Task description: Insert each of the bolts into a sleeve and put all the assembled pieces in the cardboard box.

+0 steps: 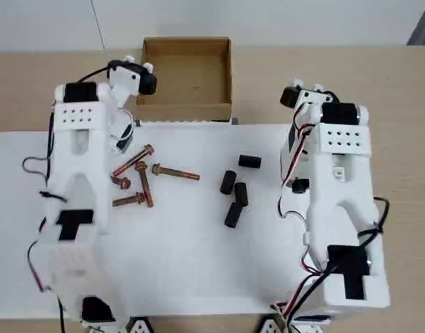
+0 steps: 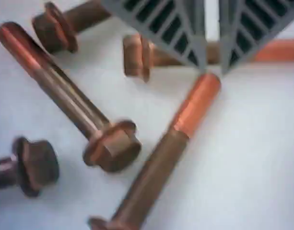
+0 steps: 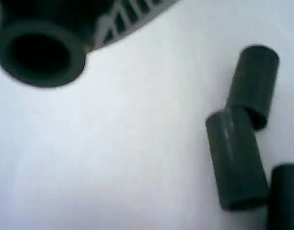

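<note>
Several copper bolts (image 1: 144,182) lie in a loose heap on the white mat, left of centre. My left gripper (image 2: 212,72) hovers just over them, its grey fingers (image 2: 175,24) shut with nothing between; the tips sit above the orange end of one bolt (image 2: 185,120). Several black sleeves (image 1: 235,191) lie at mid-mat. My right gripper (image 3: 55,26) is shut on one black sleeve (image 3: 39,53), held a little above the mat to the right of the loose sleeves (image 3: 233,158). It shows under the right arm as a dark spot (image 1: 300,186). The cardboard box (image 1: 186,104) stands open at the back.
The white mat (image 1: 184,257) has free room across its front half. Both white arm bodies (image 1: 77,180) (image 1: 344,208) stretch along the mat's left and right sides, with cables hanging beside them. The wooden table (image 1: 399,97) surrounds the mat.
</note>
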Controlling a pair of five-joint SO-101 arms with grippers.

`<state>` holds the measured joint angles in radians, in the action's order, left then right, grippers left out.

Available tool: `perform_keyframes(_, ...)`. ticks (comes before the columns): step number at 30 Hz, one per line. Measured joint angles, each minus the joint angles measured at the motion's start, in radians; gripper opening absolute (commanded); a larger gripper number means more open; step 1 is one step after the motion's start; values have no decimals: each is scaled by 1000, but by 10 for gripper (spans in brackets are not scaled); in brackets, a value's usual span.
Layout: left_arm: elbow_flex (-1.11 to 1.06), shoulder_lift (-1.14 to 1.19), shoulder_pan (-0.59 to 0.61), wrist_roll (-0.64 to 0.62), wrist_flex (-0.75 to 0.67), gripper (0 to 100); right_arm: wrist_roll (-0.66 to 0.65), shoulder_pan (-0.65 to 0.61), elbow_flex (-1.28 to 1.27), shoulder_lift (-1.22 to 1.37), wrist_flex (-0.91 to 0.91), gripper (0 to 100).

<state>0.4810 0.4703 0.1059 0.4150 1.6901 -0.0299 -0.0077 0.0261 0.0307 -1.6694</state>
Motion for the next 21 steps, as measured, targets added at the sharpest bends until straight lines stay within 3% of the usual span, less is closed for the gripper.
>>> perform_keyframes(6, 230, 203, -23, 57, 32, 9, -61, 0, 0, 0, 0, 3)
perform_keyframes(17, 247, 219, -87, 92, 34, 15, -66, 2, 0, 0, 26, 3)
perform_keyframes(21, 247, 219, -98, 92, 34, 72, -66, 2, 0, 0, 38, 3)
